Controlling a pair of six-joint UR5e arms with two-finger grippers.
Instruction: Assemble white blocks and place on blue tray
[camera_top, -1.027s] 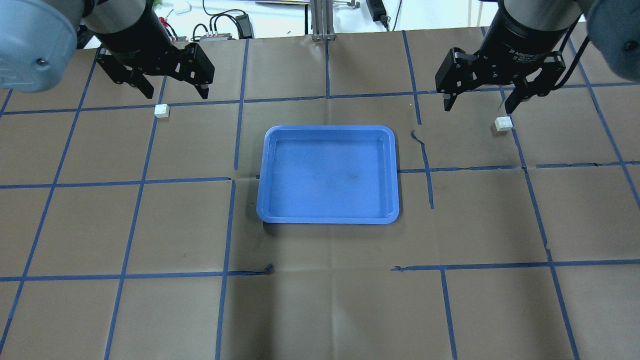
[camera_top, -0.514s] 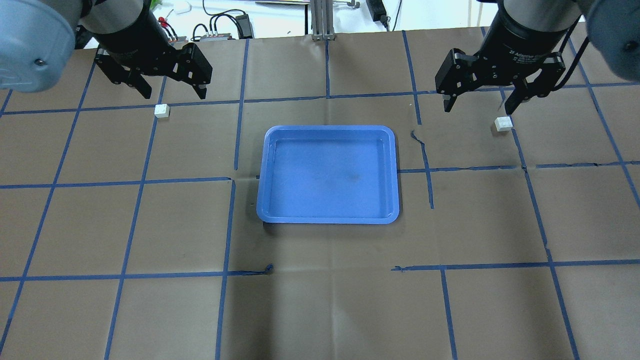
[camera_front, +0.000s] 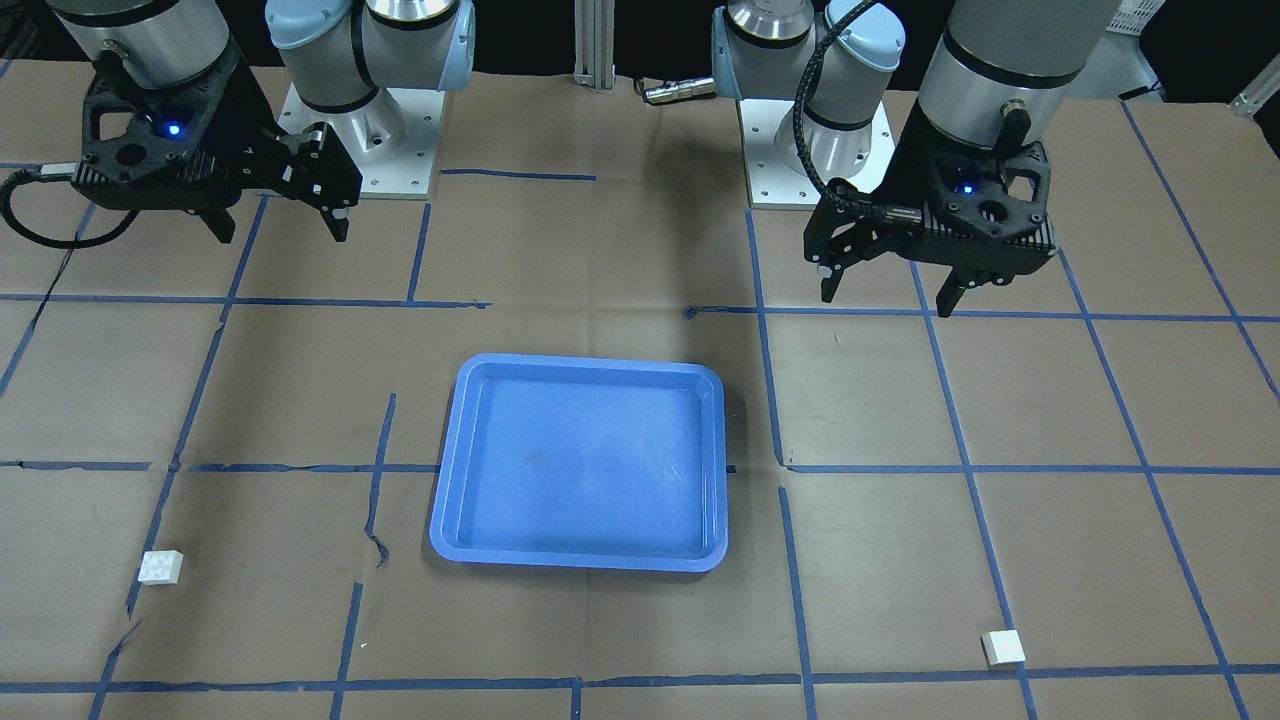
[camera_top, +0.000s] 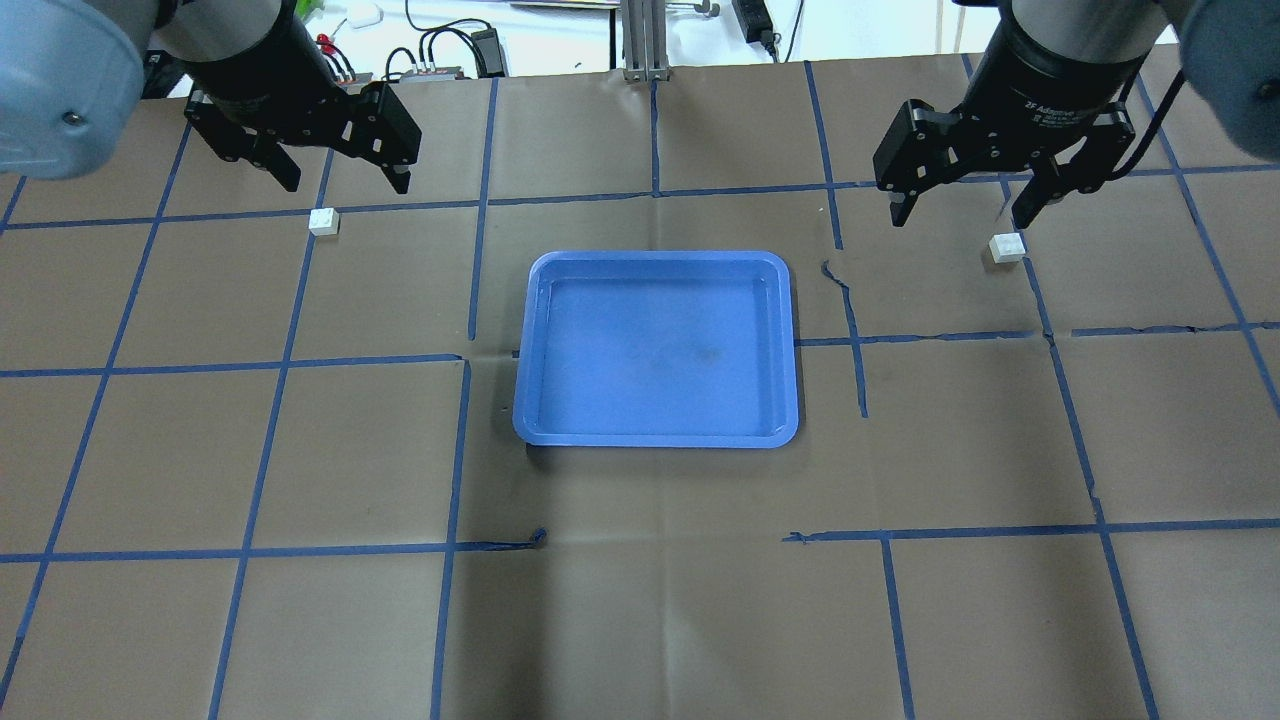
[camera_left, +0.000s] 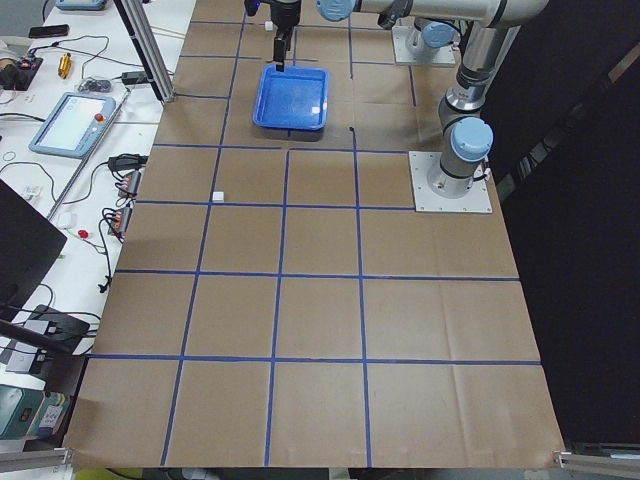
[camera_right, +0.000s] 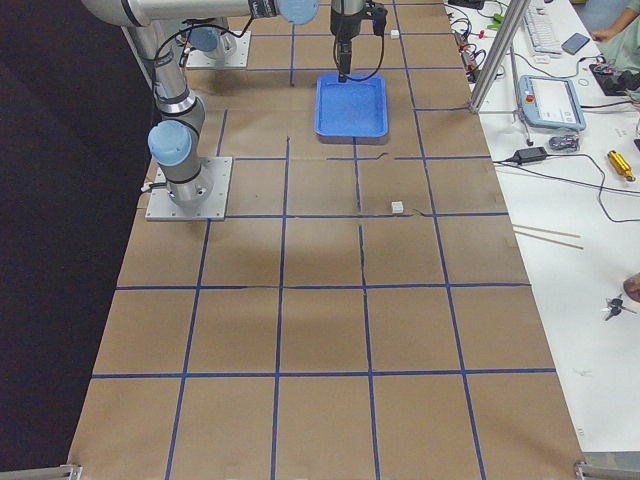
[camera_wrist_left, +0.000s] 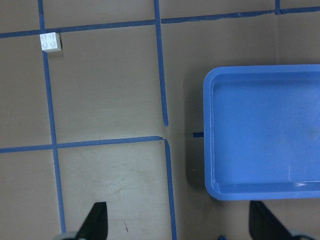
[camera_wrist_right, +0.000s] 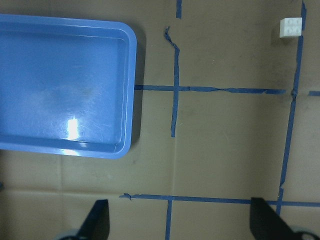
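The blue tray (camera_top: 655, 350) lies empty in the middle of the table; it also shows in the front view (camera_front: 585, 465). One white block (camera_top: 323, 222) sits far left of it, just in front of my left gripper (camera_top: 345, 185), which is open and empty above the table. The other white block (camera_top: 1007, 247) sits far right, well away from my open, empty right gripper (camera_top: 958, 220). The left wrist view shows its block (camera_wrist_left: 51, 42) and the tray (camera_wrist_left: 265, 130). The right wrist view shows its block (camera_wrist_right: 291, 27) and the tray (camera_wrist_right: 65, 85).
Brown paper with blue tape lines covers the table. Cables and electronics (camera_top: 440, 60) lie beyond the far edge, with an aluminium post (camera_top: 640, 40) at the middle. The arm bases (camera_front: 350, 150) stand on the robot's side.
My left gripper has drifted slightly toward the far edge of the table. My right gripper has barely shifted. Both blocks and the tray are where they were.
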